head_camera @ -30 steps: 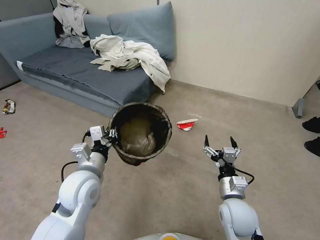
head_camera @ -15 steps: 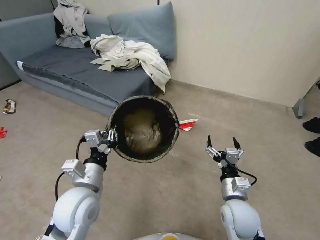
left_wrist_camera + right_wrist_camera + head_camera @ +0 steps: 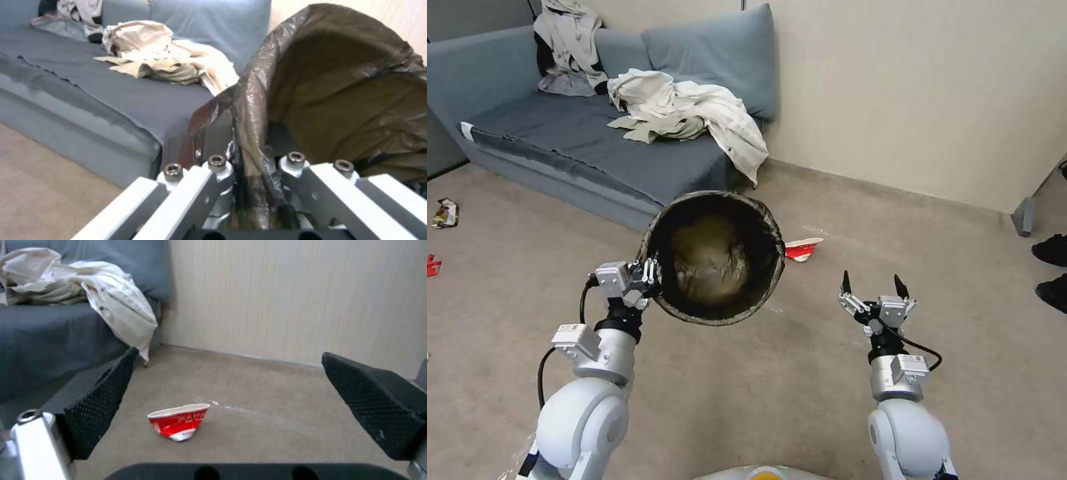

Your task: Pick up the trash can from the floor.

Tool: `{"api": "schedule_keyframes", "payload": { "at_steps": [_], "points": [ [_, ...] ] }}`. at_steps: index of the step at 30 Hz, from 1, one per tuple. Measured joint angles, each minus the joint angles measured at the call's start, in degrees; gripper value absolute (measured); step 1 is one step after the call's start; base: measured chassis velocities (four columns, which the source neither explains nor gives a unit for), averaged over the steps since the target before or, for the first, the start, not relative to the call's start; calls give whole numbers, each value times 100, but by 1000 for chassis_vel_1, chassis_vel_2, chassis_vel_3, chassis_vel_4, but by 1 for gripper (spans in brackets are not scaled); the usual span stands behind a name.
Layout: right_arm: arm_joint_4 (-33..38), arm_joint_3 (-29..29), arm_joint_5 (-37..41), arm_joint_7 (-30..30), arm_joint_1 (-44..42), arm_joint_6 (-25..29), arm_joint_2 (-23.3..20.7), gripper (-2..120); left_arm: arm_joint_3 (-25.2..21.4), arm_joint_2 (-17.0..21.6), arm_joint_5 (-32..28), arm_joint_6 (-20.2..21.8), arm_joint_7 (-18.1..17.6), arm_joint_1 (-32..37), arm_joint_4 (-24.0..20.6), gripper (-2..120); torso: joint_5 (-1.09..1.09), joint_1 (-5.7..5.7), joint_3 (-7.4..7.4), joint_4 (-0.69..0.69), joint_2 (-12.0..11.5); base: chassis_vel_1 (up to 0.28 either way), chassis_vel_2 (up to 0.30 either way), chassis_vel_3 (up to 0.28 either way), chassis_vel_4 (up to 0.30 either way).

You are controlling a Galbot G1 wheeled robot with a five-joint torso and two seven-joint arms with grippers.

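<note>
Above floor (image 3: 800, 373) | left gripper (image 3: 652, 272) fingers clamp trash can (image 3: 714, 257) rim | right gripper (image 3: 872, 287) fingers spread

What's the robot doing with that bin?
The robot has picked up the trash can with its left tool, which is clamped on the rim where the dark bag folds over. The can hangs tilted above the floor, its opening facing the head camera. The right tool waits open and empty off to the side, with a crushed red cup lying on the floor ahead of it.
</note>
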Motion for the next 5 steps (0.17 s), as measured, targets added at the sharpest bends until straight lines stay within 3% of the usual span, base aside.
{"api": "schedule_keyframes", "payload": {
  "at_steps": [5],
  "points": [
    [3,0,3,6,-15,10,0,100,3,-23,29,43,-21,9,-5,5,0,0,0,0,0,0,0,0,0]
  ]
}}
